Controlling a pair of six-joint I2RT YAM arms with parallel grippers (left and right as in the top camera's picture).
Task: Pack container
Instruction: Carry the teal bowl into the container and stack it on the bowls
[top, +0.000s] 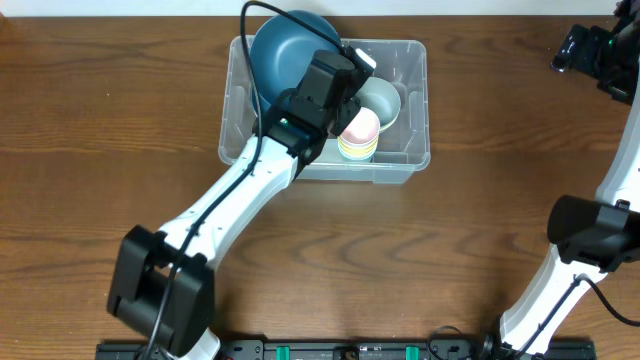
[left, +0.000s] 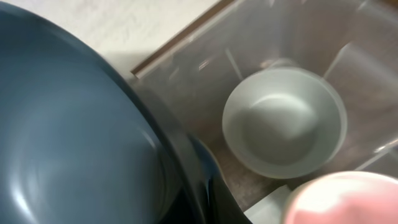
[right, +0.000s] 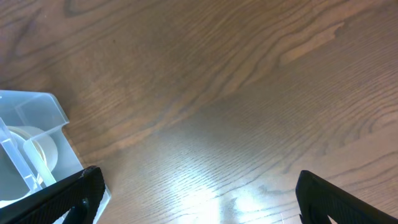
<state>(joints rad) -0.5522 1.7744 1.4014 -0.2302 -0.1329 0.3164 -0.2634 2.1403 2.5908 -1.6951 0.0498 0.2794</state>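
**A:** Where is the container (top: 405, 160)?

**B:** Toward twelve o'clock on the table (top: 100, 120). The left gripper (top: 338, 68) hangs right over it, clamped narrow on the rim of a blue bowl (top: 285, 50). That bowl is tilted over the container's ten o'clock corner.

**A:** What's inside?

**B:** A grey bowl (top: 385, 100) sits at about three o'clock. Stacked cups (top: 358, 135), pink on top, sit just beside it at five.

**A:** And the right gripper (right: 198, 190)?

**B:** It's up at the table's two o'clock corner with its jaws spread wide and nothing between them. The container lies well apart, off at its nine o'clock.
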